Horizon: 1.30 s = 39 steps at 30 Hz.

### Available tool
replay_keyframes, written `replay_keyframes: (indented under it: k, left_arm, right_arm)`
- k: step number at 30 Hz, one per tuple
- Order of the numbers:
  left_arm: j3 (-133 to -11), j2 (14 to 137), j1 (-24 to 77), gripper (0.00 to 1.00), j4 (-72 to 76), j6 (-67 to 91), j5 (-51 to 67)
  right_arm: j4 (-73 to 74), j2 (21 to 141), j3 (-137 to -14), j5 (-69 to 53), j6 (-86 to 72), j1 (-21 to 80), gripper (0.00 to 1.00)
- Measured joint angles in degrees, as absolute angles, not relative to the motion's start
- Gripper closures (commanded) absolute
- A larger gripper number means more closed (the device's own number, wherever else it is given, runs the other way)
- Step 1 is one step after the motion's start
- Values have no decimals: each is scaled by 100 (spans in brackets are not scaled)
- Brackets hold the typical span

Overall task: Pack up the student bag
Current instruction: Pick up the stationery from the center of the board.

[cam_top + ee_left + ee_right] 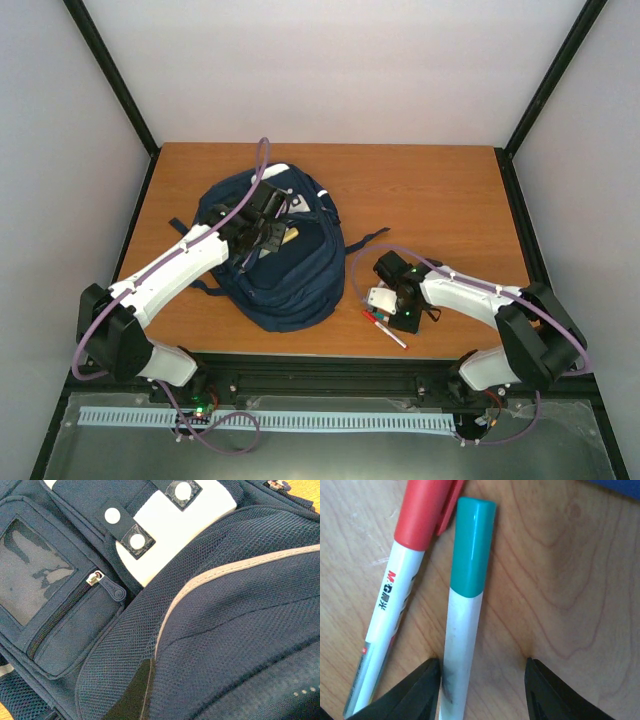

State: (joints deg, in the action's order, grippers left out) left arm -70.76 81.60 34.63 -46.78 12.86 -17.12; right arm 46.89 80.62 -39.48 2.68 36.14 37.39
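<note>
The student bag (pixel 285 275), navy blue, lies on the left half of the table; its white patch (pixel 175 535), zip pocket (pixel 75 630) and mesh fill the left wrist view. My left gripper (pixel 258 232) rests on the bag's upper part, shut; its fingers are hidden, and I cannot tell whether it holds any fabric. My right gripper (pixel 482 690) is open, low over the wood just right of the bag. A white marker with a green cap (pixel 465 605) lies between its fingers (pixel 417 692), against the left one. A red-capped pen (pixel 395 580) lies just left of the marker.
The red-capped pen (pixel 385 330) pokes out below the right gripper near the table's front edge. A small white piece is part of that gripper. A dark strap (pixel 370 237) trails from the bag toward the right arm. A yellowish item (pixel 291 238) shows at the bag's opening.
</note>
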Motion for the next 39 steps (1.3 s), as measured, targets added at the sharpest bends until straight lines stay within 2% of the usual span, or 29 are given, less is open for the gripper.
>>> replay_keyframes:
  k: [9,15,28,39]
  left_arm:
    - [-7076,8160,3463,97,-4681,1286,-1717]
    - [-7076,8160,3463,97,-4681,1286,-1717]
    - [-7076,8160,3463,97,-4681,1286,-1708]
    - [-7078,8187,3463,97,-4683,1286,-1691]
  right_arm:
    - [4648,8265,-4099,198,3664,3614,81]
    - [4665,8418,-4213,69,3671,3570,94]
    - [4703,8385,-4283,113,3645,3382,97]
    - [4998,7502,-5043,-16,3977,3559,97]
